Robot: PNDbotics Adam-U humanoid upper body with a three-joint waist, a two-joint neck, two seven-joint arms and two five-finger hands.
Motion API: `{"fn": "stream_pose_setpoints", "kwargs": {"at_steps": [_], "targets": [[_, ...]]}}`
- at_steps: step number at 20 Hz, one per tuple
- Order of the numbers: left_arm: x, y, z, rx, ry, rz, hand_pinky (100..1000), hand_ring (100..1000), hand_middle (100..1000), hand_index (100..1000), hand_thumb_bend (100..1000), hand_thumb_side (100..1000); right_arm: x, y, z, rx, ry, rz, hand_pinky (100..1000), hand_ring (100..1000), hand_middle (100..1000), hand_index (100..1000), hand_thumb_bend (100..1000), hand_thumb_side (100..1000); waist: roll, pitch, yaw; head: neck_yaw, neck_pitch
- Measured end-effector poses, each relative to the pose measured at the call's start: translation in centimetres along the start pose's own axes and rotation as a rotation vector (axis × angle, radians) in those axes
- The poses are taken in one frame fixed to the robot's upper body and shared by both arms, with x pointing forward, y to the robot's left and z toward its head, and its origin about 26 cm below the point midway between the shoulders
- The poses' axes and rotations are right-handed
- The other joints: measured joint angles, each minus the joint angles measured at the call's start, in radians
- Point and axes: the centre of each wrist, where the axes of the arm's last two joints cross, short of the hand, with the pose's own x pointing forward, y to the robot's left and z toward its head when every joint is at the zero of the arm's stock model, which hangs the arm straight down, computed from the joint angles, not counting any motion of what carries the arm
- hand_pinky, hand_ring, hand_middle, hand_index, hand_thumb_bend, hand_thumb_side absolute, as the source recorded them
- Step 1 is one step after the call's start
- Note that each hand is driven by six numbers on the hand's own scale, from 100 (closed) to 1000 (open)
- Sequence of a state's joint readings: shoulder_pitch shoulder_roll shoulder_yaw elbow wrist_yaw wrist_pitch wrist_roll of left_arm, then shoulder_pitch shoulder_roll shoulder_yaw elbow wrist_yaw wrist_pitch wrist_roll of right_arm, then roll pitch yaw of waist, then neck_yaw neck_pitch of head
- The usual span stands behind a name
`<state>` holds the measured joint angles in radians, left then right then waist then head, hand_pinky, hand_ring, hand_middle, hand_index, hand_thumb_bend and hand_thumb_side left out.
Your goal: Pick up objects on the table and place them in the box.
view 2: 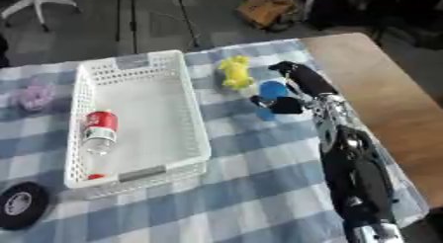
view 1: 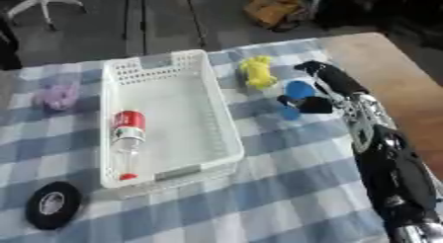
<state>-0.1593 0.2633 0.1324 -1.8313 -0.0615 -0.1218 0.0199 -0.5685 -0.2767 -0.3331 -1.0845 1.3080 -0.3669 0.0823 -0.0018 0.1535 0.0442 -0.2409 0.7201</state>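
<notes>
Right hand (view 1: 316, 96) – around blue object (view 1: 298, 90)

You see: cloth (view 1: 286, 187) blue-white check. Basket (view 1: 221, 133) white. Bottle (view 1: 127, 138) clear, red label, red cap. Toy (view 1: 257, 71) yellow. Blue object (view 1: 298, 91) by your black right hand (view 1: 325, 84). Lilac lump (view 1: 57, 96) at left. Tape roll (view 1: 52, 204) black. Bare tabletop (view 1: 389, 74) tan.

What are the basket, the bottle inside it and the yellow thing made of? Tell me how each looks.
The basket looks like white moulded plastic: stiff walls with a grid of small holes, matt finish. The bottle seems to be clear plastic: see-through body, red label, red cap. The yellow thing looks soft and matt, maybe plush or rubber; its lumpy shape leaves that open.
</notes>
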Motion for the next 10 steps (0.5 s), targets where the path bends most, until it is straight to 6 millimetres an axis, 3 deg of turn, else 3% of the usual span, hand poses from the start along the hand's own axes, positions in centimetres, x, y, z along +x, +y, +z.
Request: {"fn": "stream_pose_setpoints", "kwargs": {"at_steps": [4,5,6,7,9,10], "targets": [[0.00,0.00,0.00,0.000,0.000,0.000,439,961,883,857,536,942,-0.13,0.48,0.19,0.008,-0.001,0.007,945,892,892,950,600,777,0.000,0.000,-0.001,0.000,0.000],[0.00,0.00,0.00,0.001,0.001,0.000,439,961,883,857,535,943,-0.14,0.52,0.19,0.009,-0.002,0.006,784,787,866,935,585,758,0.000,0.000,-0.001,0.000,0.000],[0.00,0.00,0.00,0.001,0.001,0.000,439,961,883,857,535,943,-0.14,0.55,0.19,0.009,-0.003,0.007,761,767,858,929,582,753,0.000,0.000,-0.001,0.000,0.000],[0.00,0.00,0.00,0.001,0.001,0.000,439,961,883,857,535,943,-0.15,0.58,0.20,0.008,-0.004,0.006,596,612,779,881,553,700,0.000,0.000,-0.001,0.000,0.000],[0.00,0.00,0.00,0.001,0.001,0.000,439,961,883,857,534,944,-0.15,0.59,0.20,0.004,-0.007,0.007,511,538,704,844,532,661,0.000,0.000,-0.001,0.000,0.000],[0.00,0.00,0.00,0.001,0.001,0.000,439,961,883,857,534,944,-0.14,0.59,0.19,0.001,-0.009,0.007,511,538,704,844,532,661,0.000,0.000,-0.001,0.000,0.000]]}}
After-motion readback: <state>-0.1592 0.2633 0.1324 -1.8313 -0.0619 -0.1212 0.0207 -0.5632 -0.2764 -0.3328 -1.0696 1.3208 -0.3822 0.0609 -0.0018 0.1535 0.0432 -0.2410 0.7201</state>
